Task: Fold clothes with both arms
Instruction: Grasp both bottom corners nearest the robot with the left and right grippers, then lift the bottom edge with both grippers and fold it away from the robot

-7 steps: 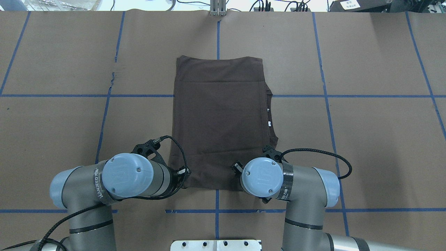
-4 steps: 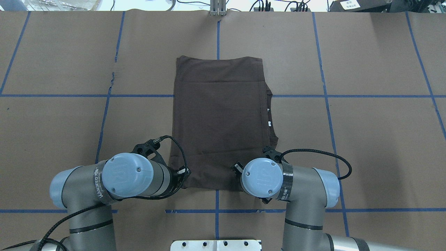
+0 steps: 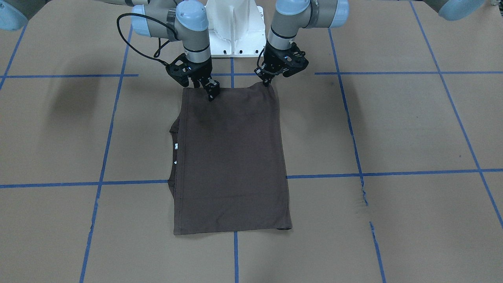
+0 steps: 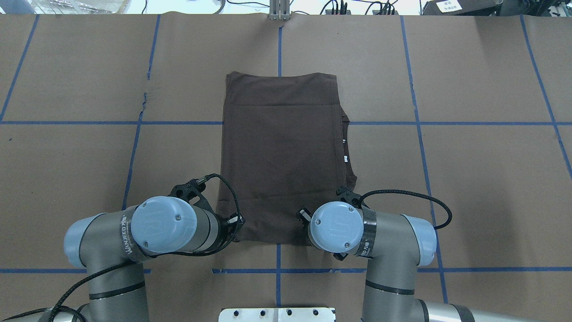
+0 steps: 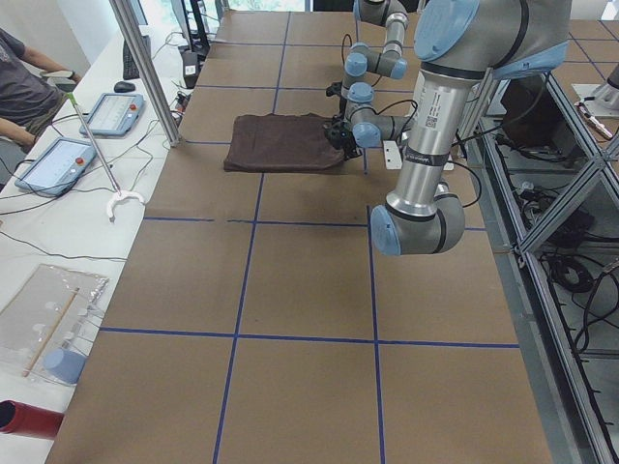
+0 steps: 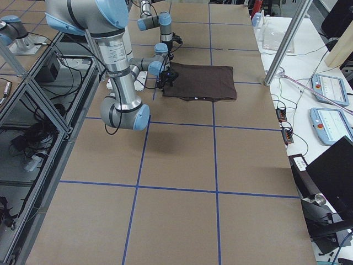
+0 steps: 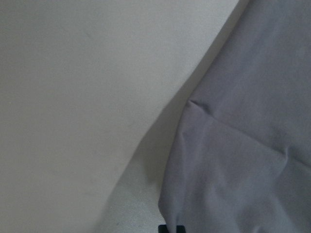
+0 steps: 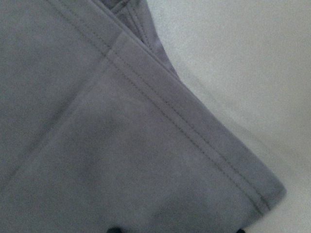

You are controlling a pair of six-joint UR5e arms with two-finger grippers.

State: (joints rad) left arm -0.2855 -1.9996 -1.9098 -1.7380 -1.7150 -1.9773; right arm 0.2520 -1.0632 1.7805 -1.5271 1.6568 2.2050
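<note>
Overhead view is showing nothing shifting over the last second: the shirt [image 4: 279, 152] is lying folded lengthwise mid-table [image 4: 469, 179], and both arms are staying parked at its near hem. I am judging that the grip for the next fold is being settled, with no lift begun. The left gripper [image 3: 269, 81] is pinching the hem corner, cloth puckering toward its tips in its wrist view. The right gripper [image 3: 211, 92] is sitting on the hem, tips apart, starting to close. From overhead the wrists are hiding both grippers. White tags [image 4: 345, 158] are peeking out at the shirt's right edge.
</note>
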